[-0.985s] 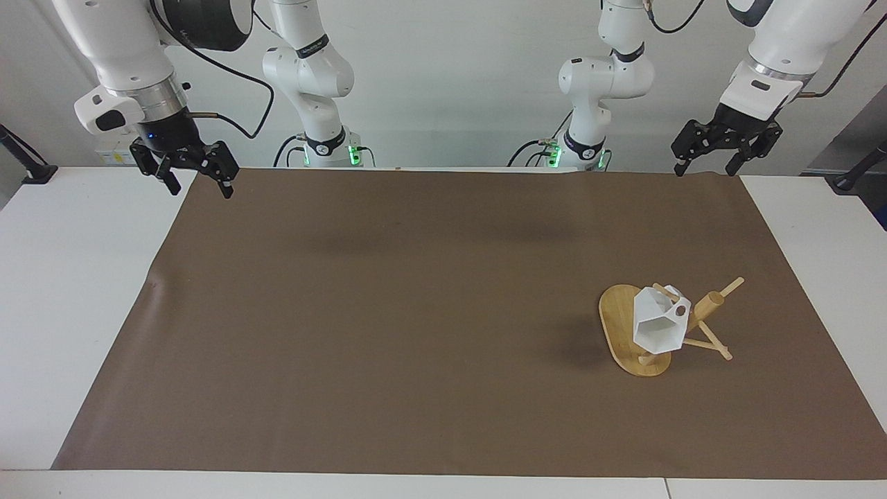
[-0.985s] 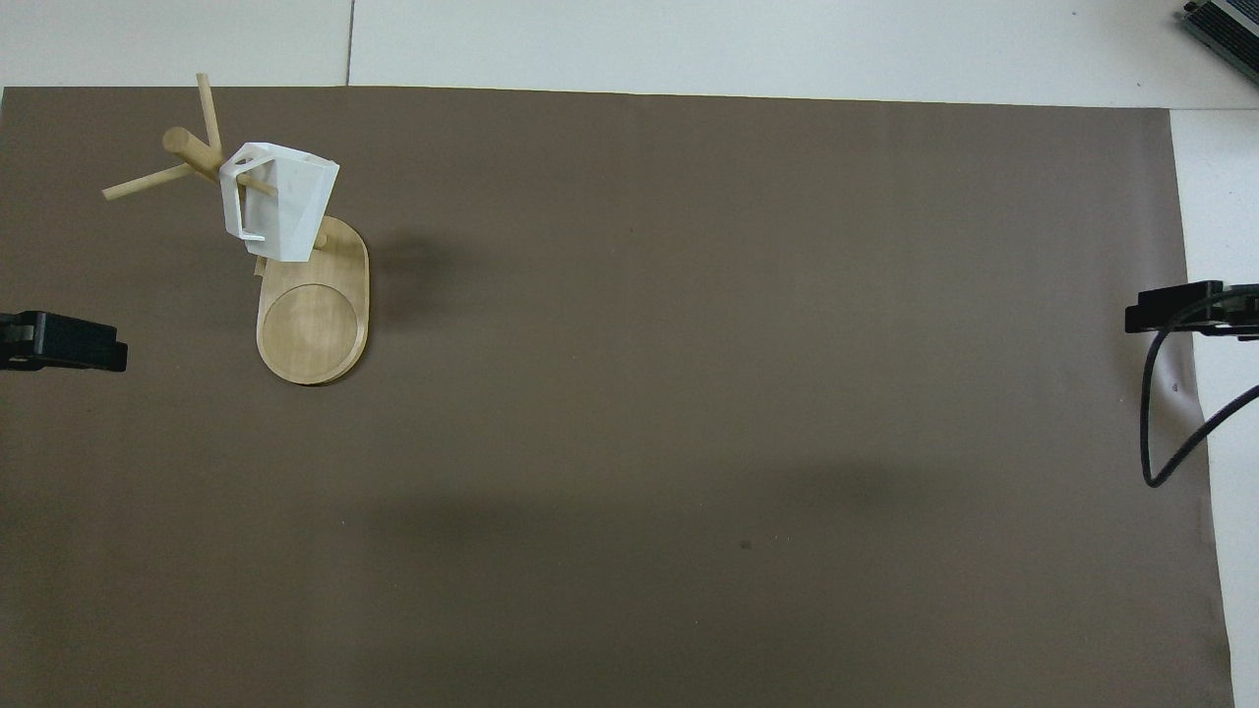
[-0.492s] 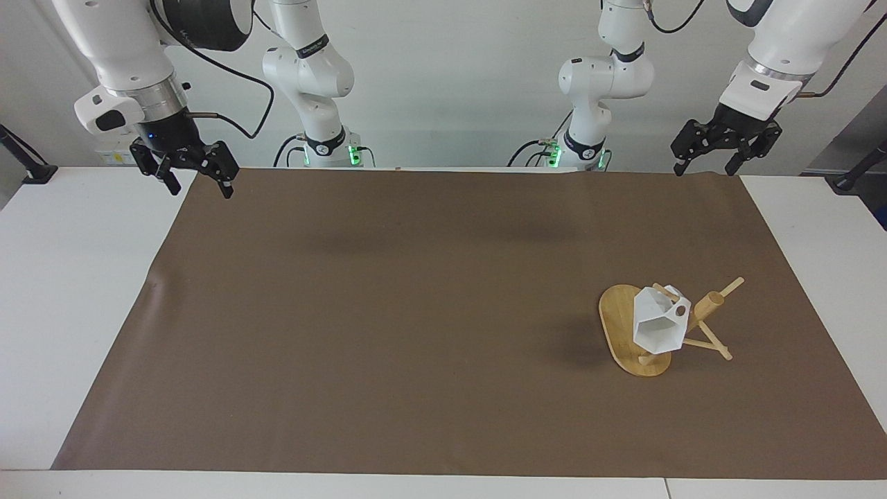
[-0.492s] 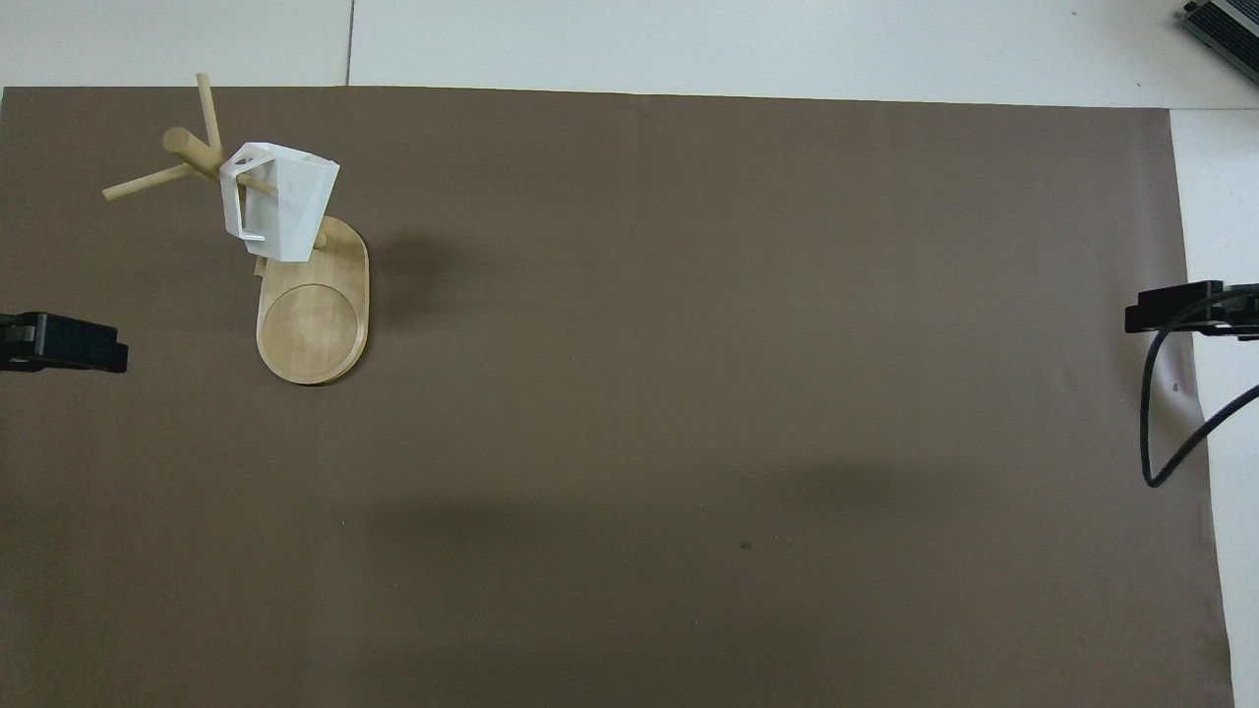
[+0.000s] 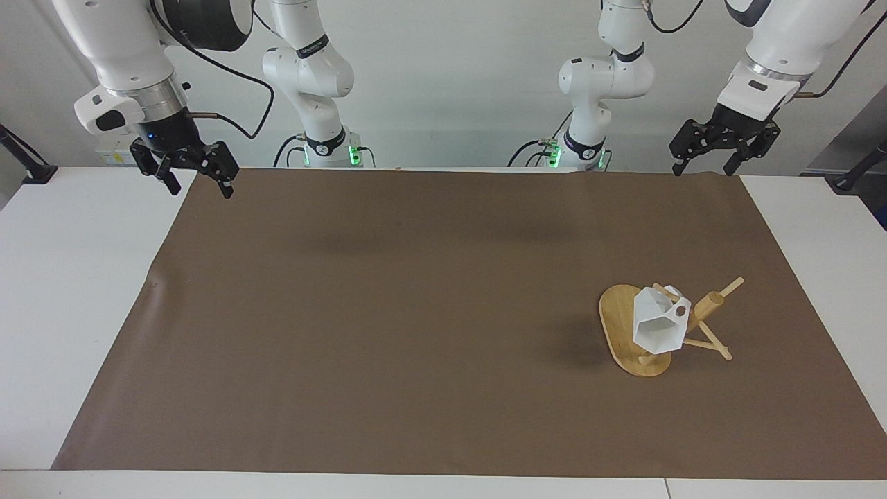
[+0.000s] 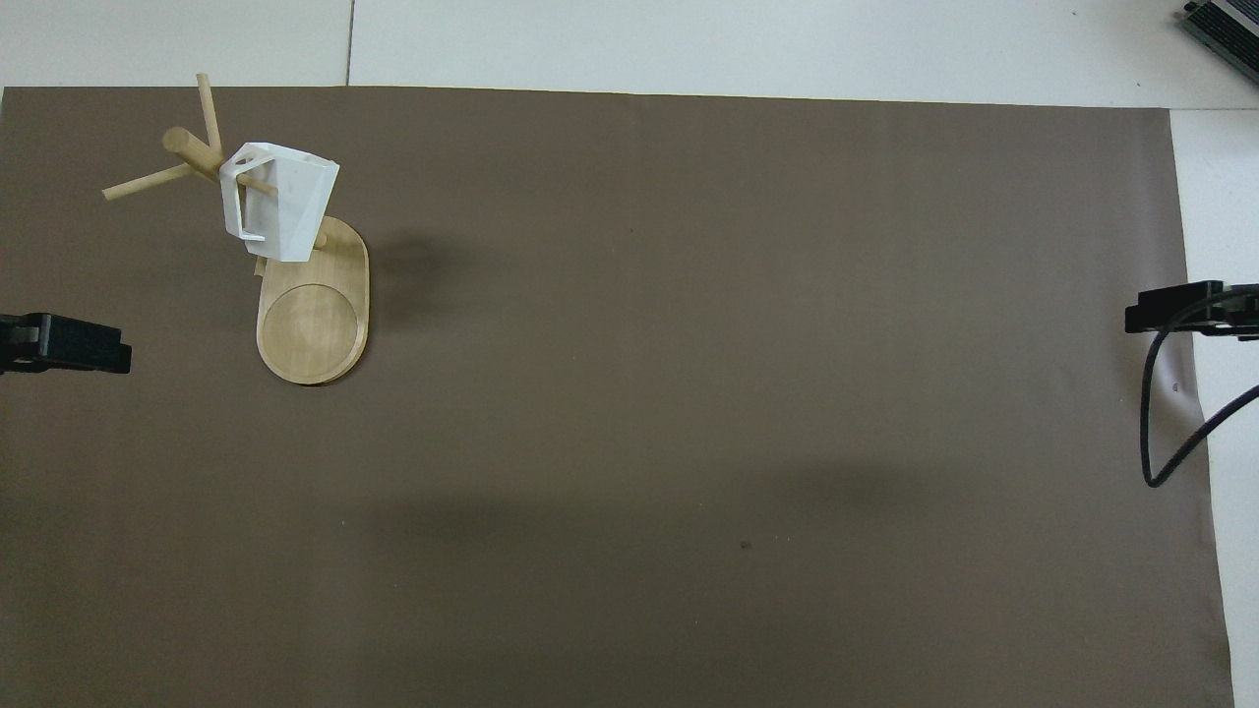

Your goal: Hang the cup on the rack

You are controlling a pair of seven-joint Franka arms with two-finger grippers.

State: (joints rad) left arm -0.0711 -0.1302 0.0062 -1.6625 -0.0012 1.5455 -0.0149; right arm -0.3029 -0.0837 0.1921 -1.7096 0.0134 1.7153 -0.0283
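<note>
The white faceted cup (image 5: 658, 326) hangs by its handle on a peg of the bamboo rack (image 5: 620, 326), which stands toward the left arm's end of the table. In the overhead view the cup (image 6: 280, 202) hangs over the rack's oval base (image 6: 313, 320). My left gripper (image 5: 705, 166) is open and empty, raised over the mat's edge nearest the robots, at the rack's end of the table. Only its tip (image 6: 69, 342) shows in the overhead view. My right gripper (image 5: 199, 185) is open and empty, raised over the mat's side edge at the right arm's end; its tip (image 6: 1180, 308) shows in the overhead view.
A brown mat (image 5: 443, 319) covers most of the white table (image 5: 76, 291). A black cable (image 6: 1156, 433) loops down from the right gripper. A dark device corner (image 6: 1225, 25) lies at the table's farthest edge at the right arm's end.
The left gripper has not moved. The cup, the rack and the right arm have not moved.
</note>
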